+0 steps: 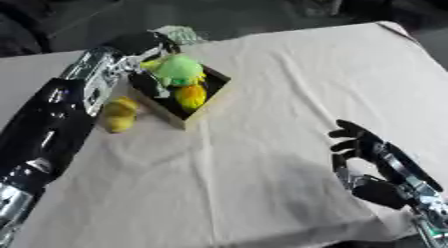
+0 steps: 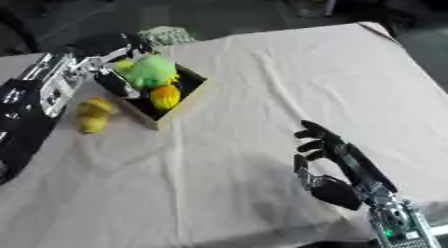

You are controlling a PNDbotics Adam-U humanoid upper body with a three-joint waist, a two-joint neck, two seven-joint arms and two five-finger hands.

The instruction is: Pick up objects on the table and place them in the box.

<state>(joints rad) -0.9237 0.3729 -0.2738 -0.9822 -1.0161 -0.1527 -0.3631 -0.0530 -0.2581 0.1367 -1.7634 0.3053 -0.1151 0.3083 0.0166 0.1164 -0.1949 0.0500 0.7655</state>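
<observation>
Box [image 1: 203, 99] sits at the far left of the surface [image 1: 289, 82], already stuffed: a green toy [image 1: 181, 69] rides high above the rim with an orange piece [image 1: 191, 96] under it. My left hand [image 2: 112, 42] is over the far corner of the box, right by the green toy; I cannot tell whether its fingers are curled on anything or spread. My right hand [image 2: 325, 157] idles near the lower right, fingers relaxed and holding nothing. A yellow toy [image 1: 120, 113] lies outside, just beside the box's left wall and under my left forearm.

Risks, as I judge them: the green toy looks perched, so a careless pull-back could drag it out over the rim. My forearm could also nudge the box or roll the yellow toy toward the edge. The cloth may bunch and shift the box.
</observation>
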